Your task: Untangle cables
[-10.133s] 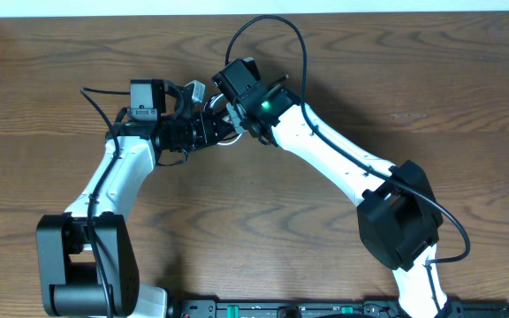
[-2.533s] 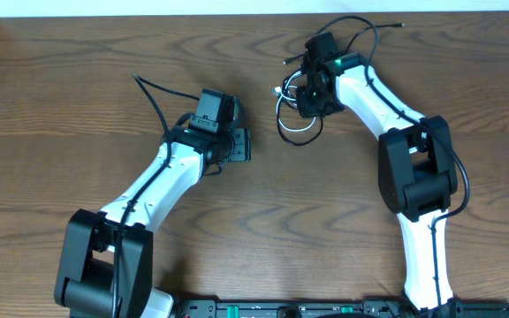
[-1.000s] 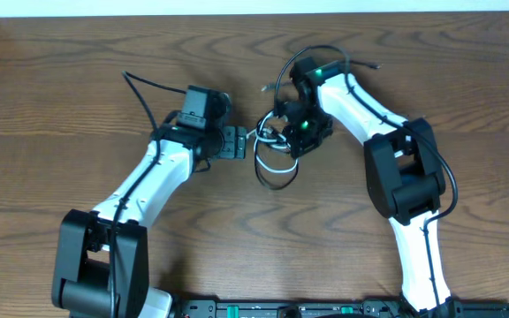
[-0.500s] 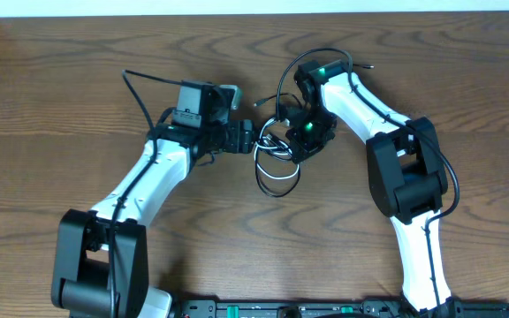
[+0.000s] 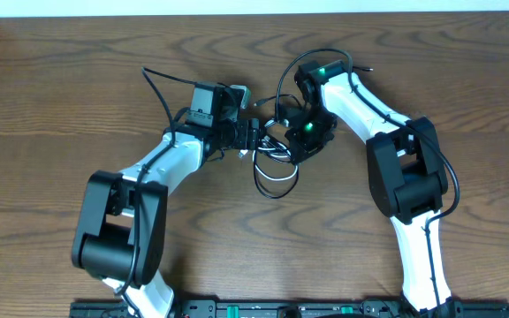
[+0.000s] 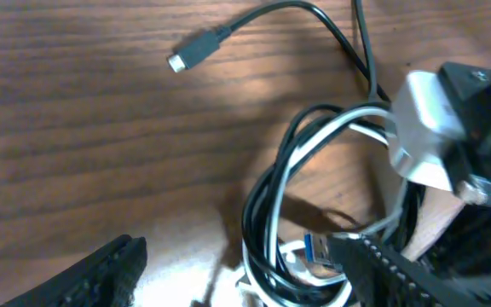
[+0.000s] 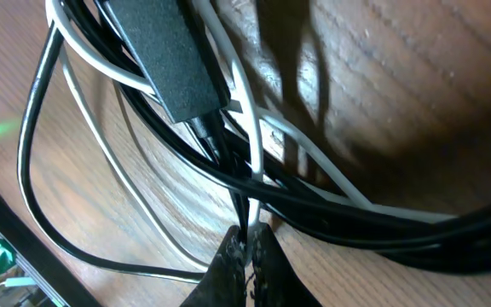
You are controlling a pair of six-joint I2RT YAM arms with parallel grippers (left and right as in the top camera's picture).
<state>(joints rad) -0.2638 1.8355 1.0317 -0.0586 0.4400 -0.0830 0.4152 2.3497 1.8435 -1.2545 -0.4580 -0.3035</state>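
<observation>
The cables (image 5: pixel 275 179) form a tangled bundle of white and black cords at the table's middle, with a loop hanging toward the near side. My left gripper (image 5: pixel 253 138) reaches in from the left. In the left wrist view it (image 6: pixel 254 275) is open, with the bundle (image 6: pixel 267 200) passing between its fingers (image 6: pixel 109 271) and touching neither. A loose black plug end (image 6: pixel 189 56) lies beyond. My right gripper (image 5: pixel 286 141) is shut on thin white and black strands (image 7: pixel 250 175) of the cables, with its tips (image 7: pixel 250 246) pinched together. A black plug body (image 7: pixel 167 60) lies in the bundle.
The wooden table (image 5: pixel 78 79) has bare surface all round the bundle. The right arm's own thick black wire (image 5: pixel 283 72) arcs above the cables. A pale wall edge (image 5: pixel 237 7) runs along the far side.
My left arm has swung right and its gripper has come up to the bundle, jaws opened wide. The right gripper has moved right and toward the near side, then held still, shut on the strands.
</observation>
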